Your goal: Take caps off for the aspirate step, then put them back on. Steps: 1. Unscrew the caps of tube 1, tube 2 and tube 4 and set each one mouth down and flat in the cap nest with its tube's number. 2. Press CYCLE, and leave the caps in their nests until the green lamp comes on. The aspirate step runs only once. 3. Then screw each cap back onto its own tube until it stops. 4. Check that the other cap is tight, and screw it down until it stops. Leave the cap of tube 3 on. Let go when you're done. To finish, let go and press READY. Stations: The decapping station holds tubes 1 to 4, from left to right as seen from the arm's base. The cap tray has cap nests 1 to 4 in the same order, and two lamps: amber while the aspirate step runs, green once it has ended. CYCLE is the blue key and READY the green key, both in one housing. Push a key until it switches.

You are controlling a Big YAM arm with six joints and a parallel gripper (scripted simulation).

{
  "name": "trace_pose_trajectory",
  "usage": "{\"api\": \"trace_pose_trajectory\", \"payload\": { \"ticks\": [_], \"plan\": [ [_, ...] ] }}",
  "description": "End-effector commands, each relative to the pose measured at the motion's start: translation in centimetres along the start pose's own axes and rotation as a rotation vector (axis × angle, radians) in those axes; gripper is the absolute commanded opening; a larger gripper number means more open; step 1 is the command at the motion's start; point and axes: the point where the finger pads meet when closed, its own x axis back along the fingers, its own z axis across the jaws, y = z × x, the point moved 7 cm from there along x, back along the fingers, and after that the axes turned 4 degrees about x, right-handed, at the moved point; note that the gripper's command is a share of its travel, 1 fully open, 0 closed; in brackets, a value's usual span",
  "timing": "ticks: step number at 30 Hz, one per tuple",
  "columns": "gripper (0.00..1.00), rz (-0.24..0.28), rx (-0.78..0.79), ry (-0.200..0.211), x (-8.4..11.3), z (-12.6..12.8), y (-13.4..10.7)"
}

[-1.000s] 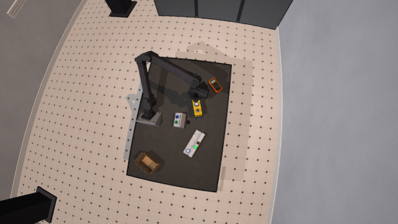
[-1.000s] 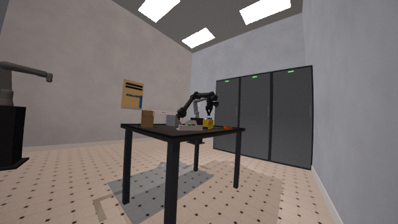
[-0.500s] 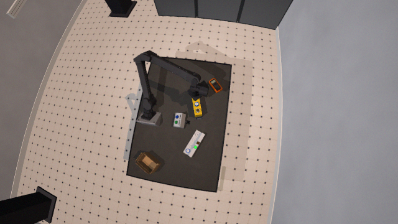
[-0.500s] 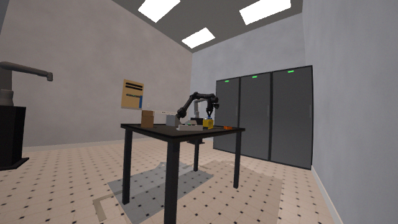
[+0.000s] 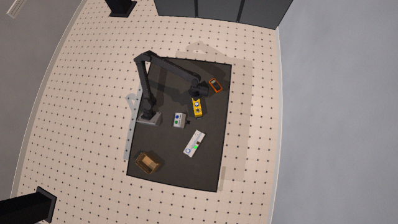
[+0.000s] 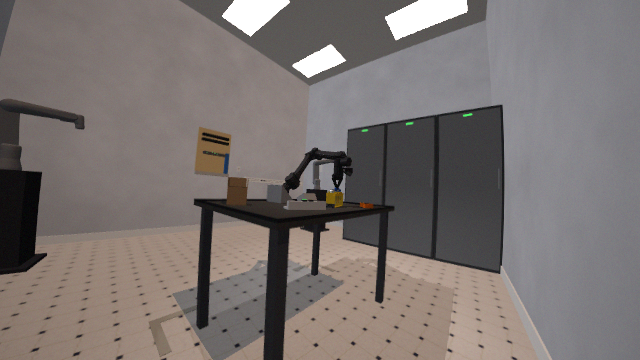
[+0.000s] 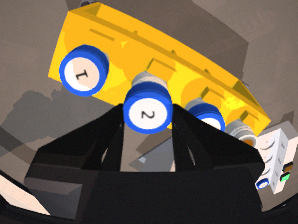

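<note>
Gripper point(image 5: 195, 97) point(image 6: 337, 187) point(image 7: 148, 111) closed on cap 2 point(image 7: 147, 114)

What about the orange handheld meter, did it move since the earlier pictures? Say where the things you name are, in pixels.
No. The orange handheld meter point(image 5: 215, 85) point(image 6: 366, 205) lies at the same spot and slant against the dark rectangular table point(image 5: 174, 155) point(image 6: 265, 210) in the top view.
</note>
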Motion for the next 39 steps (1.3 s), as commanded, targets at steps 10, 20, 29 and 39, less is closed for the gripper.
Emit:
{"api": "trace_pose_trajectory", "payload": {
  "ticks": [10,20,29,39],
  "plan": [
    [0.0,-0.004,0.023,-0.005,0.4,-0.6,1.1],
    [0.0,-0.008,0.004,-0.01,1.0,-1.0,0.5],
    [0.0,-0.006,0.004,-0.007,0.8,-0.9,0.4],
    [0.0,0.008,-0.001,0.011,-1.0,-0.4,0.1]
  ]
}}
